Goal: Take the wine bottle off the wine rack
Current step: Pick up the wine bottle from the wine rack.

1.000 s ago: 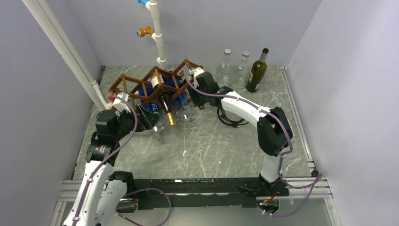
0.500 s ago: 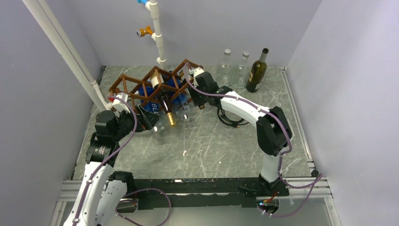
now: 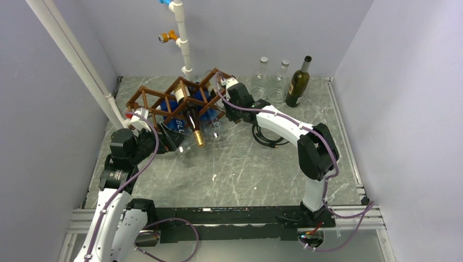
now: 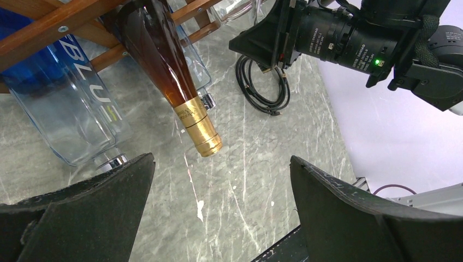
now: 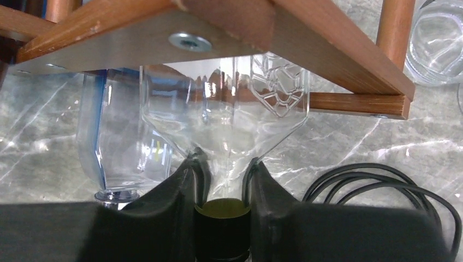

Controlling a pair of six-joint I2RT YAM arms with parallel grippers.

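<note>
The brown wooden wine rack [image 3: 164,98] stands at the back left of the table, with several bottles lying in its cells. In the right wrist view a clear wine bottle [image 5: 224,125] lies under a rack slat [image 5: 306,49]. My right gripper [image 5: 224,180] is shut on its neck just above the dark cap [image 5: 223,224]. From above, the right gripper [image 3: 223,116] sits at the rack's right end. My left gripper [image 4: 221,180] is open over bare table, just short of the gold-foil tip [image 4: 199,128] of a dark brown bottle [image 3: 192,124].
A blue-tinted square bottle [image 4: 60,103] lies in the rack left of the brown one. A coiled black cable [image 3: 267,139] lies right of the rack. A green bottle [image 3: 298,84] and two clear bottles [image 3: 261,76] stand at the back. A white pipe [image 3: 82,65] slants at left.
My right gripper has closed on the clear bottle's neck and shifted slightly. The left arm and its open gripper have stayed put.
</note>
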